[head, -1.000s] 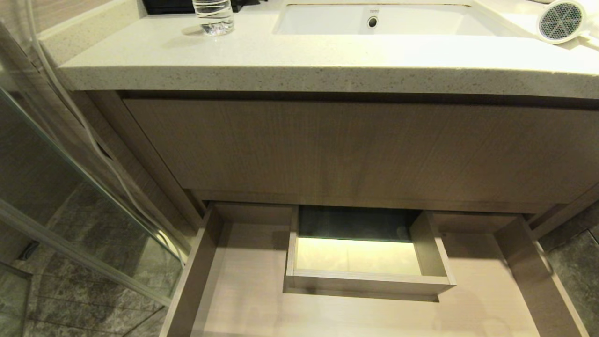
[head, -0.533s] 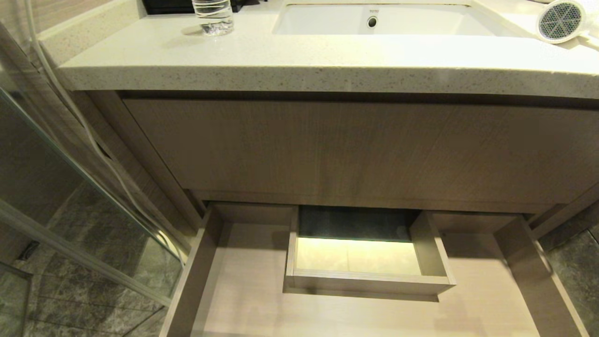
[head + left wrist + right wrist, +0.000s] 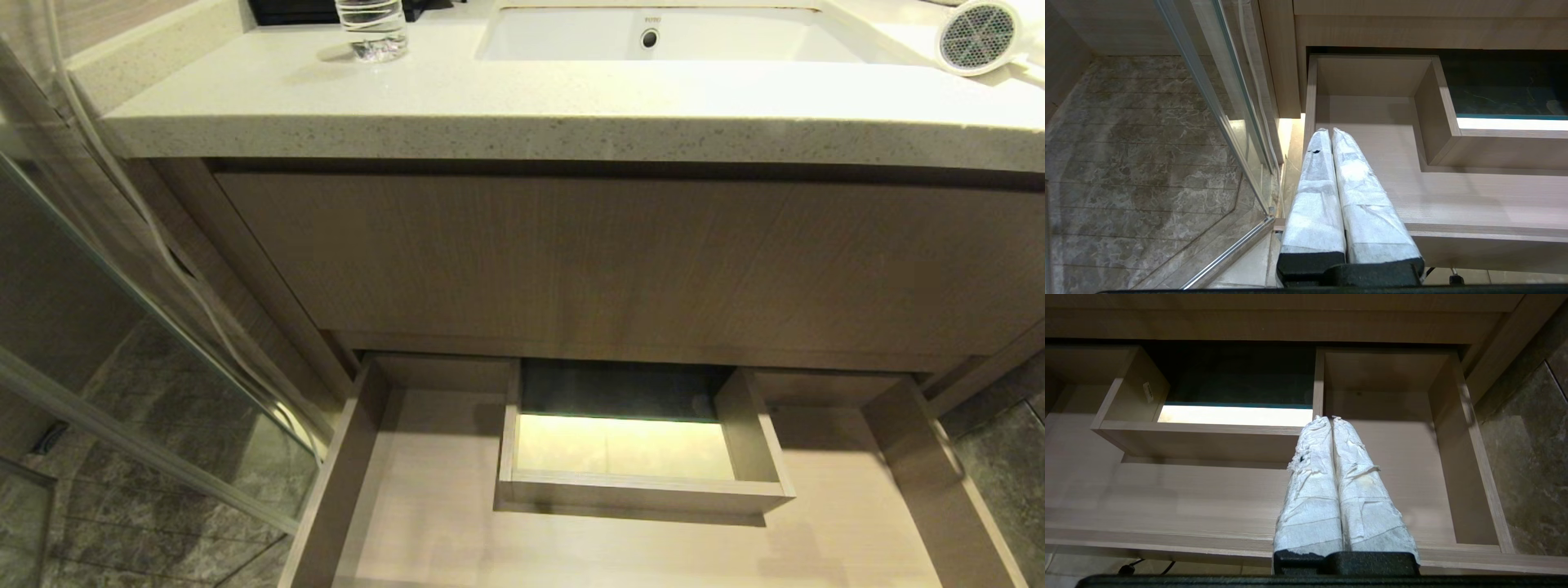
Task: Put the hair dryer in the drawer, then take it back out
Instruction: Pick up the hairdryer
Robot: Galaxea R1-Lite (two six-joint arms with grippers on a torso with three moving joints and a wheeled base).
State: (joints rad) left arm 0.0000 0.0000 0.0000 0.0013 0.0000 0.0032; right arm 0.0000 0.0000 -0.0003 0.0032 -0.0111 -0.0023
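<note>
A pale speckled counter [image 3: 522,114] runs across the top of a bathroom vanity, with a white sink [image 3: 653,37] set into it and grey stone floor tiles [image 3: 131,523] below beside a glass shower panel [image 3: 122,327]. The hair dryer [image 3: 980,37] lies on the counter at the far right corner, its round mesh grille facing forward. A clear water bottle [image 3: 373,28] stands on the counter to the left of the sink. Under the tall wood-grain front [image 3: 620,261] the drawer [image 3: 424,523] is pulled out, showing its bare light wood floor and the boxed cutout [image 3: 645,445] at its middle.

Neither arm shows in the head view. The left gripper [image 3: 1329,131] hangs low over the drawer's left end, its white-wrapped jaws pressed together and holding nothing. The right gripper [image 3: 1328,418] hangs over the drawer's right compartment, just beside the cutout, its jaws likewise closed tight on nothing. The hair dryer is well apart from both, up on the counter above and to the right of the drawer.
</note>
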